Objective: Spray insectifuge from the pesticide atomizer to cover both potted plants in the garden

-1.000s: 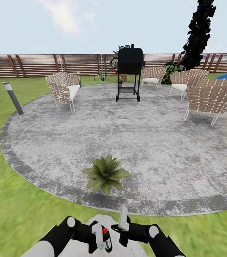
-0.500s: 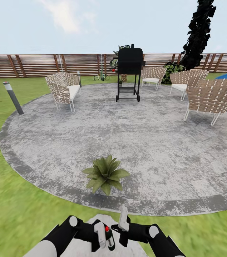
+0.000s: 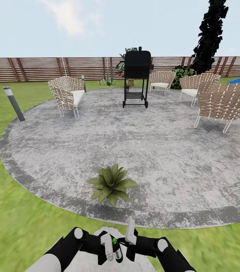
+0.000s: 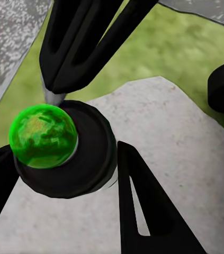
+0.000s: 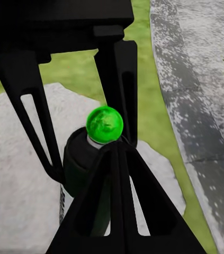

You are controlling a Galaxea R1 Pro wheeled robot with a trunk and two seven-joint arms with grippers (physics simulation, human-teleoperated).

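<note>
Nearest the robot, both black arms meet over a pale stepping stone (image 3: 82,262) set in the lawn (image 3: 17,223). The left end effector (image 3: 111,247) has its fingers closed around the pesticide atomizer (image 3: 116,249), which stands upright with a bright green ball on its top; in the left wrist view the dark bottle (image 4: 74,153) sits between one finger on each side, the finger (image 4: 143,211) close against its body. The right end effector (image 3: 130,240) is just right of the bottle, its black fingers pointing left toward it; in the right wrist view a finger crosses in front of the atomizer (image 5: 90,159), and how wide its jaws stand I cannot tell.

Just beyond, near the close edge of the round grey paving (image 3: 154,151), sits one potted plant (image 3: 111,184), a low rosette of broad green leaves.

On the far side of the paving are woven chairs, one at the left (image 3: 67,94) and others at the right (image 3: 225,104), with a black grill (image 3: 137,77) between them. A grey bollard light (image 3: 14,102) leans in the grass at the left. A brown slatted fence (image 3: 51,68) closes the garden at the back.
</note>
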